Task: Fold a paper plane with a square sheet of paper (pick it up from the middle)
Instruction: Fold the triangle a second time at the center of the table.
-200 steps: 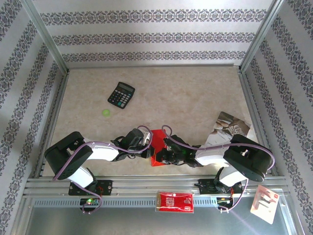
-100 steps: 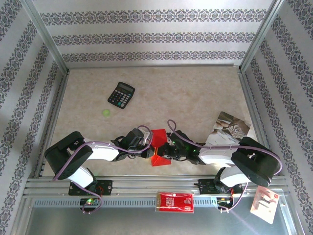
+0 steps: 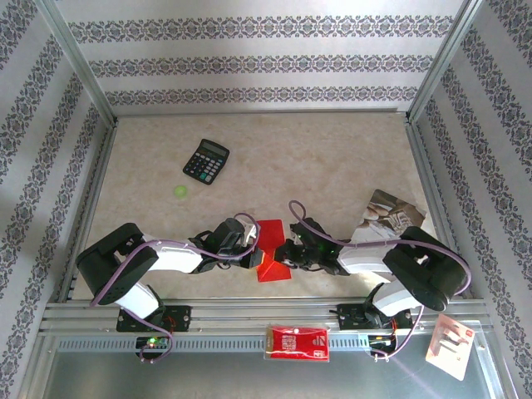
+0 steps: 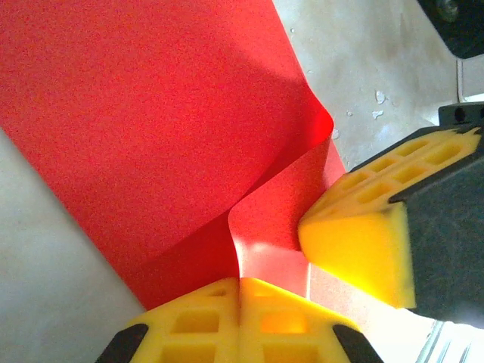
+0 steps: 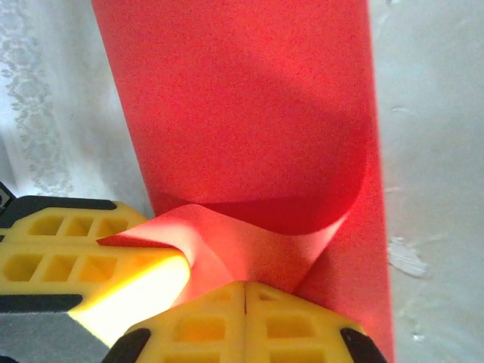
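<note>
Your left end effector (image 3: 252,252) and right end effector (image 3: 285,254) are each clenched on the square sheet of paper (image 3: 268,241). It is pinched between their tips, over the counter (image 3: 332,158) beneath them. Bring the tips together evenly so the buckle creases along the middle, not skewed. The sheet is thin and bright red, curling into a soft valley, and seems uncreased so far.

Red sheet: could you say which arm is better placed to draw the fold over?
Probably right: the right gripper pinches the red sheet by its curl; the left gripper, shut beside it, can anchor.
</note>
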You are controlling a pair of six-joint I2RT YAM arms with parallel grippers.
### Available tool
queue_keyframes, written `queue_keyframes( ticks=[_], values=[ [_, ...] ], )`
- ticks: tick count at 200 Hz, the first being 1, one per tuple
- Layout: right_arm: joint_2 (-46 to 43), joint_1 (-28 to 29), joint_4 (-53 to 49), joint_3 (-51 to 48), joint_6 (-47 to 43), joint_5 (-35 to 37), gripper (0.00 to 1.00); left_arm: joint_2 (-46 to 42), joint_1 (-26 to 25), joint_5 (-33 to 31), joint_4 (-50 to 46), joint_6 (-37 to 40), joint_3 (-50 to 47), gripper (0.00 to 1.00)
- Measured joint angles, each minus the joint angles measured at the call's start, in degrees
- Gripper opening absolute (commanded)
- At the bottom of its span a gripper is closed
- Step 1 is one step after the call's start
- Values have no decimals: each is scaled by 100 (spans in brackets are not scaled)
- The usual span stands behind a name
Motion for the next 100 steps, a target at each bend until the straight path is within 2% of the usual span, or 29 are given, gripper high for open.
queue_keyframes(
  ticks=[53, 100],
  values=[
    [-487, -22, -382, 162, -234, -101, 0, 4, 0, 0, -2, 0, 7, 0],
    [-225, 131, -415, 391, -299, -136, 0, 11, 0, 2, -4, -2, 15, 0]
  ],
)
